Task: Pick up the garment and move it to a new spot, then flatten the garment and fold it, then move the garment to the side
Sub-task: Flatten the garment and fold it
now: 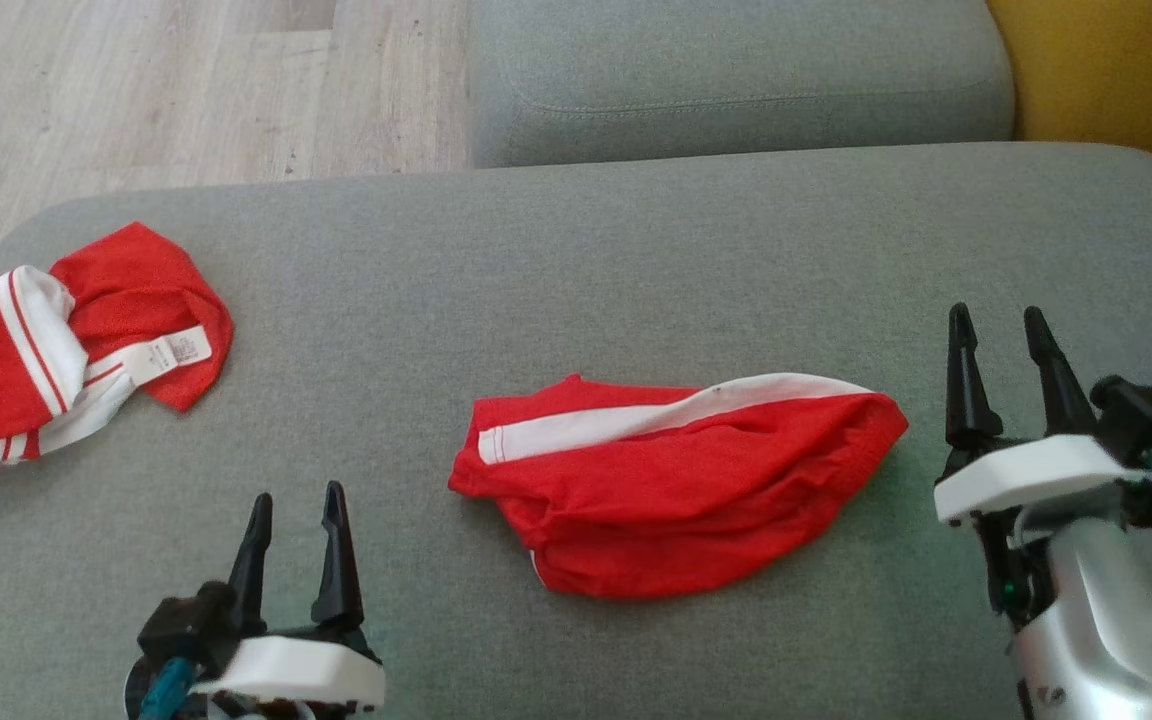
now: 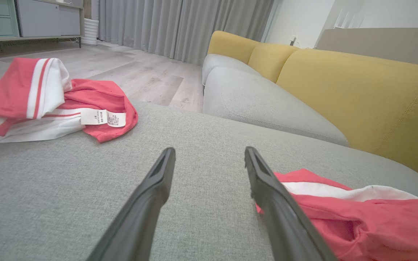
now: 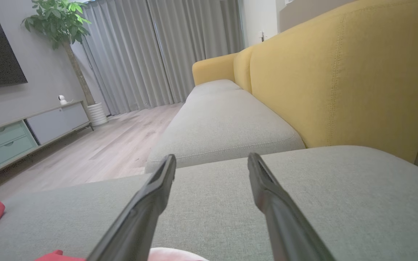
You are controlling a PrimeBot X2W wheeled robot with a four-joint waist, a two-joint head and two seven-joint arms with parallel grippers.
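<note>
Roughly mid-cushion lies the garment [image 1: 676, 490], a red piece with a white band along its far edge, bunched rather than flat, resting on the grey sofa cushion [image 1: 536, 260]; in the left wrist view its nearer end [image 2: 357, 217] shows just beside the right-hand finger. Near its left end hovers the left pincer [image 1: 298, 492], fingers spread wide and holding nothing, apart from the cloth; the left wrist view shows the same wide gap [image 2: 209, 150] over bare grey fabric. Just off its right end stands the right pincer [image 1: 996, 310], likewise wide open and empty [image 3: 212, 156]. Well apart, at the cushion's left edge, a second red-and-white garment [image 1: 76, 340] sits crumpled, its care label [image 1: 171, 352] turned up; beyond are another grey seat, a yellow backrest [image 2: 357, 90] and wooden floor [image 1: 136, 80].
</note>
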